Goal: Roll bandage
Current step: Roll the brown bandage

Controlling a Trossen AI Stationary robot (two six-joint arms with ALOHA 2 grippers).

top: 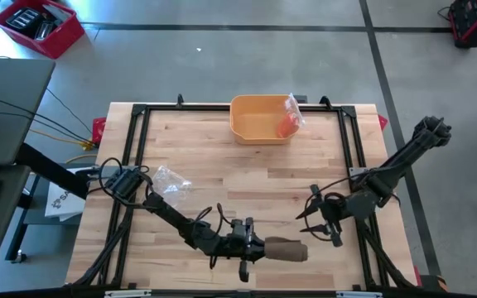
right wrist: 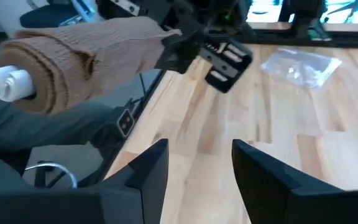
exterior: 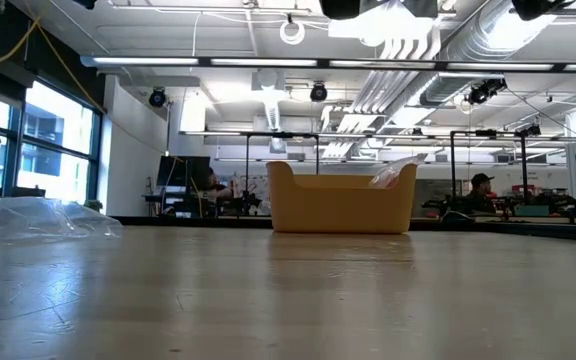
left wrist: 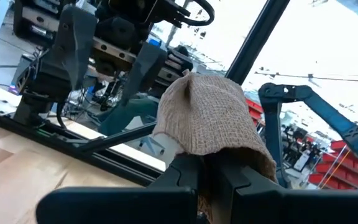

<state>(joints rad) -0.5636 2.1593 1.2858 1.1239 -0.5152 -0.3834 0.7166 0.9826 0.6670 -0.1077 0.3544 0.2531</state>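
Now left jaws grip the bandage roll [top: 286, 249]; right jaws gape.

Open tabletop [top: 247, 178] between yellow bin [top: 259, 124] and crumpled plastic bag [top: 172, 182].

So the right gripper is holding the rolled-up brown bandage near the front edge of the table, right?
Not quite. It is the left gripper that is shut on the rolled brown bandage near the front edge of the table. The right gripper is open beside it, holding nothing. The high view shows this.
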